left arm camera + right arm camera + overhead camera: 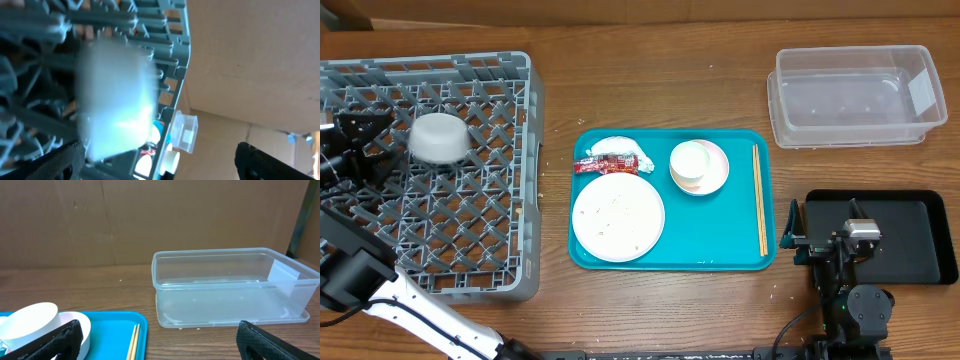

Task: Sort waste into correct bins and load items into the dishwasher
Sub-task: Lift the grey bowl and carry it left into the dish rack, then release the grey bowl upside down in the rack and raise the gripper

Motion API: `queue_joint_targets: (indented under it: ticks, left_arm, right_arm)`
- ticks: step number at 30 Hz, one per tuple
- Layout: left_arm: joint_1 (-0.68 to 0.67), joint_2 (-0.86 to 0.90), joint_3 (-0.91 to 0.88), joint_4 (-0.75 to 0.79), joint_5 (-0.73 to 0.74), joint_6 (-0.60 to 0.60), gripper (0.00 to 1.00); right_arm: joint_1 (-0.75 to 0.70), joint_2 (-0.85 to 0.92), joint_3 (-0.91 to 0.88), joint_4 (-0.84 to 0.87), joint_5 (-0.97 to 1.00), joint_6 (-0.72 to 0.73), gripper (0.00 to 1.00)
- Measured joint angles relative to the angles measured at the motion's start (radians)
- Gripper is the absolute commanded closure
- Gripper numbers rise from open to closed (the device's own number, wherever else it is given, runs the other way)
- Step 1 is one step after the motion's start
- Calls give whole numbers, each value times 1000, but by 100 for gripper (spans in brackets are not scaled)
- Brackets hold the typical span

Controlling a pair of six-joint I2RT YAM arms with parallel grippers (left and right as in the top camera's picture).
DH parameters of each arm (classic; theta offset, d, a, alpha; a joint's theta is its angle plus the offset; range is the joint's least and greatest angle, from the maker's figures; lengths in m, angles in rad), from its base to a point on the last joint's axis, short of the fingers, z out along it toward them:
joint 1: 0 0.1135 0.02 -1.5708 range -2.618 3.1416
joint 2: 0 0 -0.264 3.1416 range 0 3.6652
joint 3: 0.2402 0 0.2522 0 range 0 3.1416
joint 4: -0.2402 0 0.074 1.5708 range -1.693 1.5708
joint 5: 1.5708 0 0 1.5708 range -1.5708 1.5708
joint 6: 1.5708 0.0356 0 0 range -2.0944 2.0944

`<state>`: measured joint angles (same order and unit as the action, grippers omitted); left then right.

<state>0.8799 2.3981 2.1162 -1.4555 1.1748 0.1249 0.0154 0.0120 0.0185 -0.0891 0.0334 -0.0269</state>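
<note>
left fingers [55, 162] and right fingers [52, 340] are gaping wide, empty. the cup [440, 138] just ahead of the left ones is risking a toppling bump.

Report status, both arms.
Left tool open, right tool open. Bowl in rack, ungripped. Plate, chopsticks on teal tray. Nothing blocking.

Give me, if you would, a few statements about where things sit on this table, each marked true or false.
A bowl sits in the rack. True.
The chopsticks lie in the tub. False: they lie on the teal tray.
The plate is on the teal tray. True.
The wrapper is in the black tray. False: it lies on the teal tray, by the napkin.
The right pincer is shut. False: it is open.
</note>
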Motion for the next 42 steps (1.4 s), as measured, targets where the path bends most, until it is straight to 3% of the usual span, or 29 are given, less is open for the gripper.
queue_joint_targets:
  ticks: [8, 10, 11, 12, 18, 23, 33, 37, 42]
  left_arm:
    - [6, 0, 122, -180, -110, -22, 22]
    - [6, -2, 191, -214, -167, -24, 47]
    - [6, -5, 224, -225, -194, -26, 76]
    - [6, -11, 252, -227, -221, -24, 96]
    - [-23, -135, 335, -197, -342, -58, 96]
    - [-151, -204, 360, -169, -523, -128, 96]
    - [-439, -153, 360, -79, -966, -252, 96]
    - [-483, -116, 360, -72, -1122, -313, 96]
    - [-488, -37, 360, -66, -1200, -344, 96]
  right_arm:
    - [0, 0, 0, 0, 0, 0, 0]
    - [0, 0, 0, 0, 0, 0, 0]
    - [0, 0, 0, 0, 0, 0, 0]
    - [0, 0, 0, 0, 0, 0, 0]
    - [0, 0, 0, 0, 0, 0, 0]
    - [0, 0, 0, 0, 0, 0, 0]
    - [0, 0, 0, 0, 0, 0, 0]
    - [0, 0, 0, 0, 0, 0, 0]
    - [0, 0, 0, 0, 0, 1, 0]
